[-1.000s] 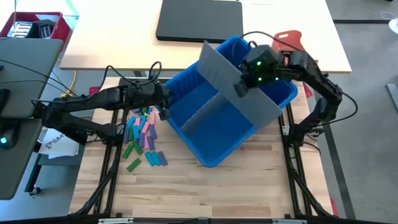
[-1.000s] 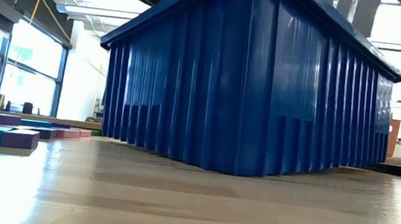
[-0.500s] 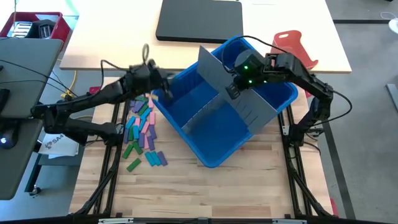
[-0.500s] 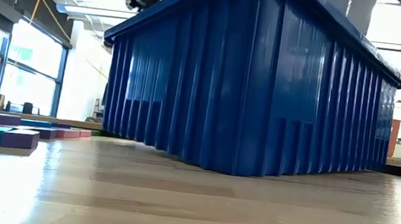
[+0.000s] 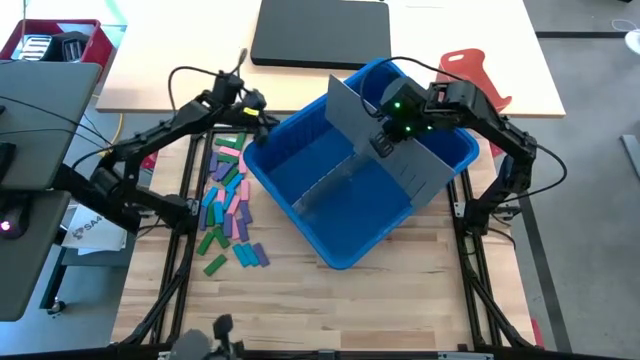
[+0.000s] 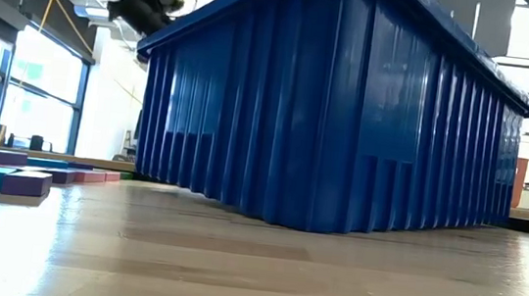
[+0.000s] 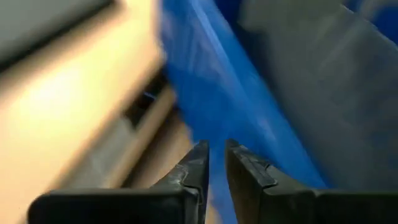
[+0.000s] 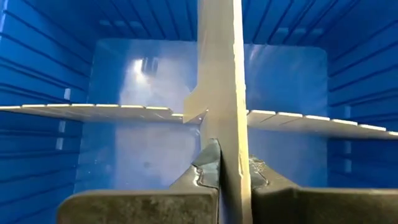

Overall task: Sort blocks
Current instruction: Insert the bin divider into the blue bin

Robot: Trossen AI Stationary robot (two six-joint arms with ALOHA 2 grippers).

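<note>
Bin (image 6: 347, 107) hides its inside in low view

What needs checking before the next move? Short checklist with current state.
1. Right gripper clamped on the grey divider sheet: ok.
2. Divider sheet seated in the blue bin: not ok, it stands tilted above the rim.
3. Left gripper carrying nothing: ok, fingers nearly shut with only a thin gap.
4. Left gripper clear of the bin: cannot tell, it hangs at the rim.
5. Blocks in the bin: not ok, all on the table beside it.
</note>
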